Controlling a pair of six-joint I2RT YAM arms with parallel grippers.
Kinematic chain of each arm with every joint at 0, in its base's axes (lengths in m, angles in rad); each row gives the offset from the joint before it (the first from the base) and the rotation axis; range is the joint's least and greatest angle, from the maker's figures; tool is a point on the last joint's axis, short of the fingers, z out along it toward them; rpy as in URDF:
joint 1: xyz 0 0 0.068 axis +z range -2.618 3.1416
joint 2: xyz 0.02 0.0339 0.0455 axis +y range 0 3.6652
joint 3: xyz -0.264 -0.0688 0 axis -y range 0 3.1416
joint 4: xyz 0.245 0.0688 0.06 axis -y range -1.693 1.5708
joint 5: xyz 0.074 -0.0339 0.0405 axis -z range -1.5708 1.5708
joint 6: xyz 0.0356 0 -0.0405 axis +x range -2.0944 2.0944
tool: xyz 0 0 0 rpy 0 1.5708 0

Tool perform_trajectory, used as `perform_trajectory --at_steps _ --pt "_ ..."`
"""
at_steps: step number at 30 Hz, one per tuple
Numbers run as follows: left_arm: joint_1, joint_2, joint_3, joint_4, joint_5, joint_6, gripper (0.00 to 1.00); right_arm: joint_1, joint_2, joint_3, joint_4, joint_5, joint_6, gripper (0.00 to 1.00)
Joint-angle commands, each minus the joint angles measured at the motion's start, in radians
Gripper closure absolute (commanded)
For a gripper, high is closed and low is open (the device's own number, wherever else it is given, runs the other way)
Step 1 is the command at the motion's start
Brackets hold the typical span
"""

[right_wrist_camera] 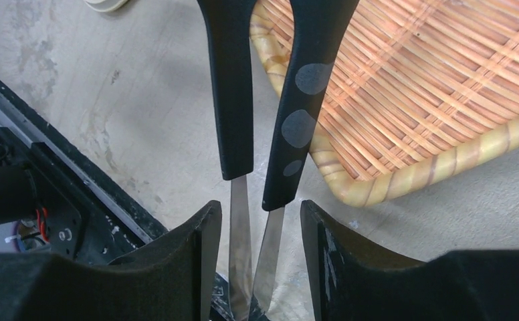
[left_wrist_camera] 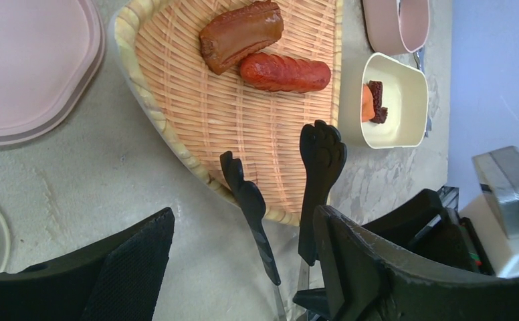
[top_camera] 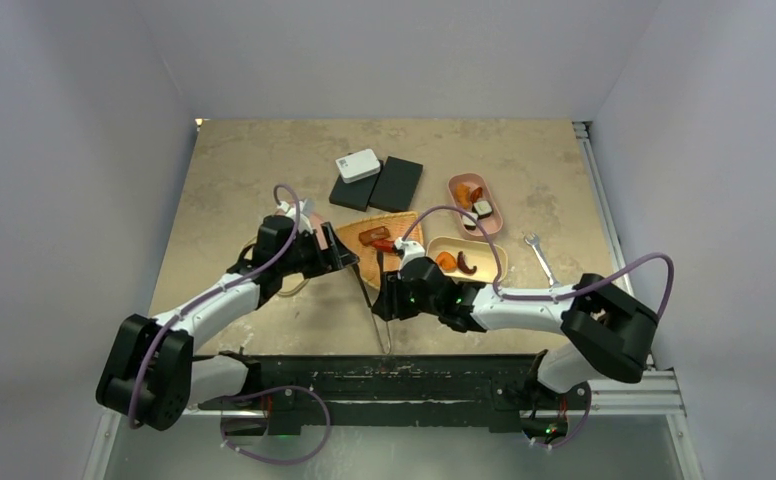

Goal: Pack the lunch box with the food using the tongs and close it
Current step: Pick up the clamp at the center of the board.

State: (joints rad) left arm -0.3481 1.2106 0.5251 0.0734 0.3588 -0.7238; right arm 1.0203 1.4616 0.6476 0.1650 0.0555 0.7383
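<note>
Though tongs sit inside right end effector, grip unclear, left end effector wide open

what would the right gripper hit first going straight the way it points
The right gripper would first meet the tongs, which lie between its open fingers; past them, likely the tray rim. Depth is unclear.

tray: brown chunk + red sausage | tongs black tips over tray edge, btwn wide-apart L gripper fingers | cream box: orange bit + dark bit | pink lid left
</note>
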Motion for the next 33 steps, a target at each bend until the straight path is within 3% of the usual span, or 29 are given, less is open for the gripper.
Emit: perform_trajectory --at_steps 1,8,13,19,27,33 --pt "0.003 0.006 -0.016 0.067 0.052 -0.012 0.24 0.001 0.024 0.006 0.062 -0.005 0.029 0.53" --pt "0.003 -0.033 -0.037 0.065 0.048 -0.021 0.24 0.001 0.002 0.007 0.056 -0.003 0.048 0.88" --pt "0.004 -0.103 -0.023 0.081 0.067 0.006 0.24 0.001 -0.078 0.041 -0.024 0.008 0.049 1.00" --pt "0.003 -0.198 -0.001 0.127 0.148 0.021 0.22 -0.017 -0.161 0.125 -0.080 0.013 -0.079 1.00" --pt "0.003 -0.178 -0.018 0.257 0.237 -0.126 0.21 -0.034 -0.117 0.263 -0.154 0.023 -0.205 1.00" --pt "0.003 -0.175 -0.077 0.385 0.201 -0.299 0.35 -0.034 -0.094 0.306 -0.139 0.079 -0.309 1.00"
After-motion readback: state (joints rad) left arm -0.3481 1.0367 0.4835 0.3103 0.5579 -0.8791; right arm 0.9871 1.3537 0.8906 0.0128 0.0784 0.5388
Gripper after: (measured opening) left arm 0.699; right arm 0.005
